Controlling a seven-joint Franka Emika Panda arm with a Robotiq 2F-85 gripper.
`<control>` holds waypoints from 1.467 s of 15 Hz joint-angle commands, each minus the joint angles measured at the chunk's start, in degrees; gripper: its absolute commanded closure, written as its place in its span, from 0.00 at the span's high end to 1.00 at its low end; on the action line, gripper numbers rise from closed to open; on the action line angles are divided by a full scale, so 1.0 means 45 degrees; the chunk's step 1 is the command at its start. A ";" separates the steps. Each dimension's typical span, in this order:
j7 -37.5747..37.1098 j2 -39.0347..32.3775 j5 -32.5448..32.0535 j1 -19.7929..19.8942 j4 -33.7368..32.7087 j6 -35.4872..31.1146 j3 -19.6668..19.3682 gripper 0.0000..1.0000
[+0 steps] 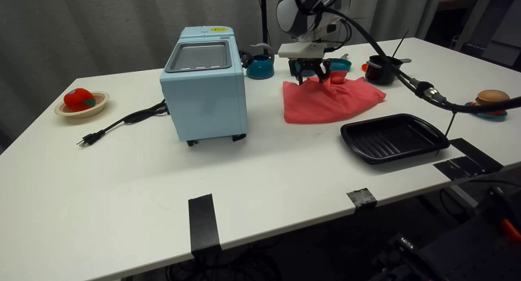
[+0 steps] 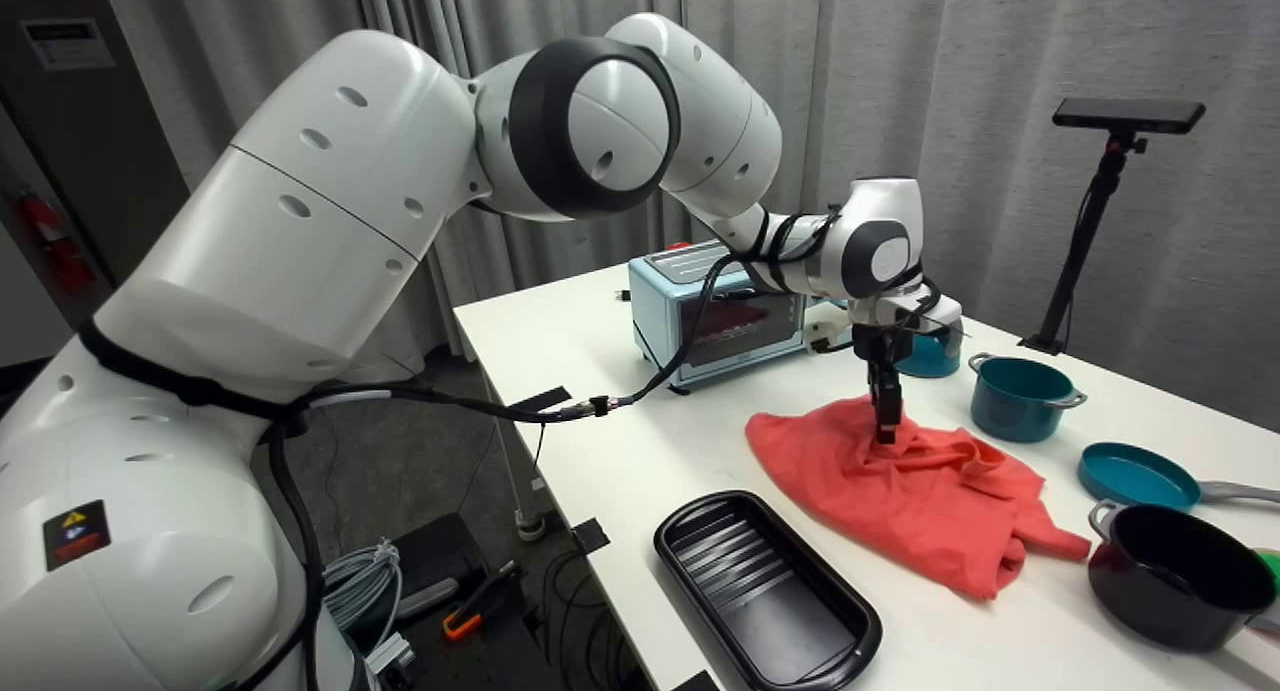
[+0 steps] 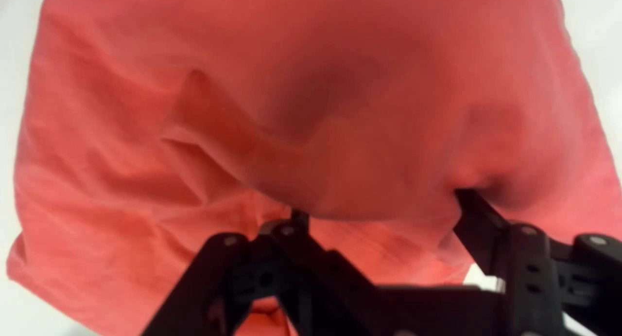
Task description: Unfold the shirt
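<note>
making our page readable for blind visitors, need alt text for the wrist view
A wrinkled red shirt fills most of the picture. A black gripper reaches in from the bottom, jaws apart, with a raised fold of the cloth between them; white table shows at the sides.

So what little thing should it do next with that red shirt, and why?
Probably close the gripper gently: in the wrist view its fingers stand apart with a fold of the shirt between them. The shirt lies crumpled, so pinching should come before pulling.
</note>
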State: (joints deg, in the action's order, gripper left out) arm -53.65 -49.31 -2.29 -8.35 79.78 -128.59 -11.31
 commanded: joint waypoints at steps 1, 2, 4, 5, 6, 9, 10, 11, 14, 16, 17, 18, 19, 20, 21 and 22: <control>-0.0318 0.0014 0.0010 0.0143 -0.0193 -0.0031 0.0106 0.45; -0.0370 0.0091 -0.0009 0.0141 -0.0136 -0.0077 0.0077 0.38; -0.0392 0.0332 -0.0011 0.0168 0.0048 -0.0143 0.0073 0.22; -0.0382 0.0486 -0.0018 0.0178 0.0170 -0.0211 0.0070 0.13; -0.0384 0.0619 -0.0023 0.0185 0.0264 -0.0277 0.0061 0.07; -0.0290 0.1260 -0.0053 0.0206 0.0759 -0.0608 0.0051 0.00; -0.0239 0.1536 -0.0083 0.0212 0.0984 -0.0755 0.0044 0.00; -0.0169 0.1837 -0.0125 0.0211 0.1235 -0.0898 0.0044 0.00; 0.0233 0.2985 -0.0007 0.0369 0.2324 -0.1089 0.0205 0.00; 0.0710 0.4136 -0.0110 0.0410 0.3516 -0.0797 0.0253 0.00; 0.1038 0.4749 -0.0388 0.0345 0.4180 -0.0692 0.0171 0.00; 0.1403 0.5373 -0.0763 0.0252 0.4848 -0.0509 0.0080 0.00; 0.1886 0.6005 -0.0963 0.0281 0.5495 -0.0254 0.0132 0.00; 0.2424 0.6621 -0.1104 0.0353 0.6141 0.0048 0.0248 0.00; 0.2850 0.7143 -0.1174 0.0378 0.6718 0.0458 0.0356 0.00; 0.3435 0.7655 -0.1031 0.0489 0.7246 0.1011 0.0528 0.00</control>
State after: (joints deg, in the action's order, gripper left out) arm -44.14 -24.29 -5.85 -7.61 102.29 -128.13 -11.28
